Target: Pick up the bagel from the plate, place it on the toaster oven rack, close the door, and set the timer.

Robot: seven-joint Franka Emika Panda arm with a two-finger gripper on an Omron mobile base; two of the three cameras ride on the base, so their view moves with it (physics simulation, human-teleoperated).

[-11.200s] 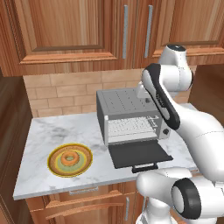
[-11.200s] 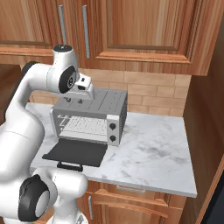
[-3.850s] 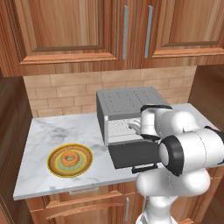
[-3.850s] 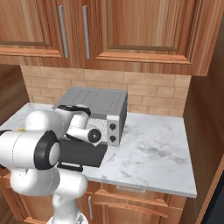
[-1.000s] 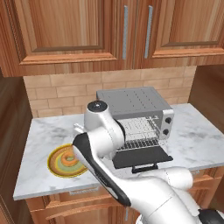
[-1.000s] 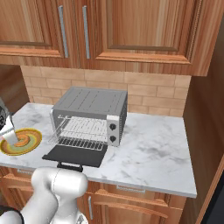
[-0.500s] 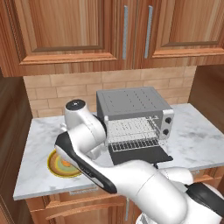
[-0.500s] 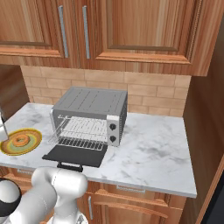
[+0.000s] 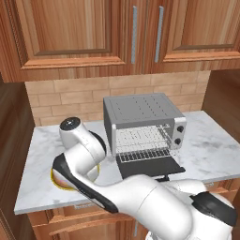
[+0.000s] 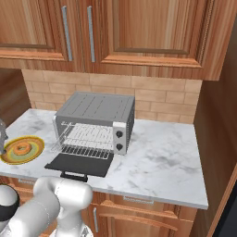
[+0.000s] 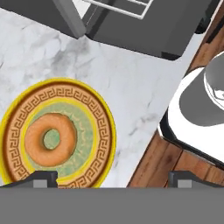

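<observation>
— None of the four steps is finished, as I judge it. The bagel [image 11: 50,139] lies flat in the green centre of the plate [image 11: 101,117], and the plate sits on the marble worktop [image 10: 162,162], to the side of the toaster oven [image 10: 95,122], away from its knobs.

— And the oven itself?

— Its door [image 10: 80,165] hangs fully open, lying level in front of the cavity with the bar handle at the outer edge. The toaster oven rack [image 10: 86,150] juts partway out over it, bare. So the pick, the placing, the closing and the timer all remain.

— Where is the tool?

— Above the worktop beside the plate, on the side nearer the front edge. In the hand view one dark tip [image 11: 38,178] stands over the plate's rim and the other off it, over the cabinet front. The tips stand wide apart with nothing between them, so I read the tool [image 11: 109,179] as released and empty.

— Which way does the bagel point?

— Being a ring, it has no real long axis; its hole faces straight up, so a grasp from any side should serve.
</observation>
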